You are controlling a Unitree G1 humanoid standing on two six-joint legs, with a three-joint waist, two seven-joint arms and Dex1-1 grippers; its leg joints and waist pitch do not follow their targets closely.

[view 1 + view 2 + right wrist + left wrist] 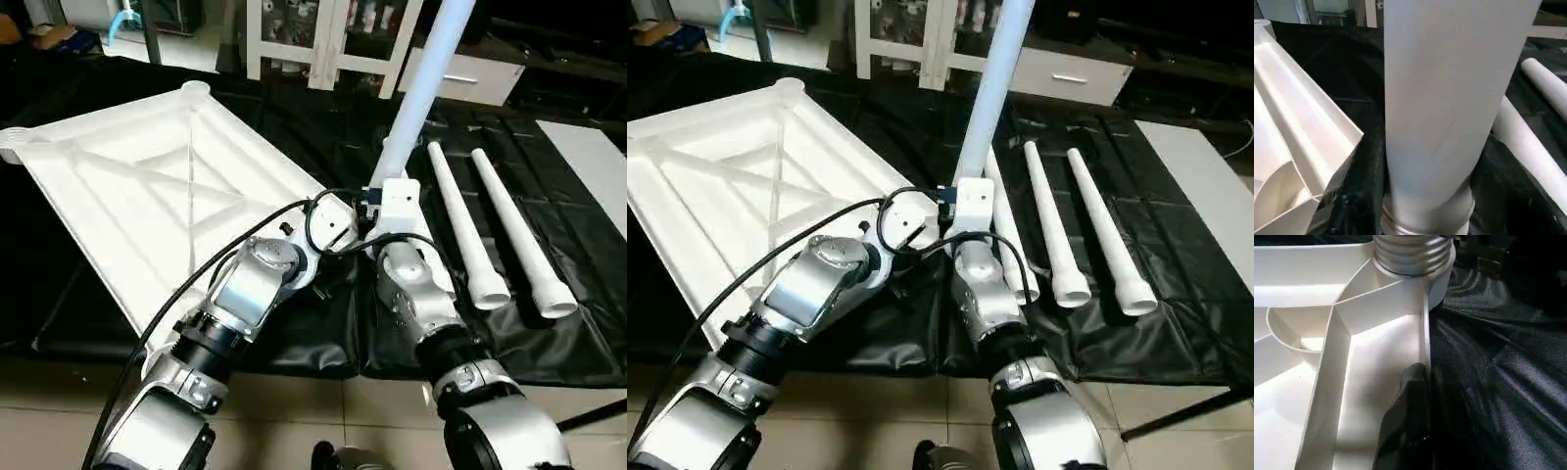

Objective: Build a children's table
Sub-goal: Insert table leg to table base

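Note:
The white table top (147, 196) lies underside up on black cloth, its X ribs showing. My left gripper (1424, 382) is shut on the thin rim wall of the top, close to its near right corner socket (1440, 281). One white leg (421, 88) stands nearly upright at that socket, its threaded end (1413, 254) sitting in the socket mouth. My right gripper (388, 184) is shut on this leg just above its base, and the leg (1449, 98) looms close in the right wrist view. Three more legs (1048, 220) lie side by side on the cloth to the right.
A white glass-door cabinet (323, 39) stands behind the work surface. A flat white board (588, 157) lies at the far right. The black cloth (549, 333) ends at the near edge, with tiled floor (323, 411) below my forearms.

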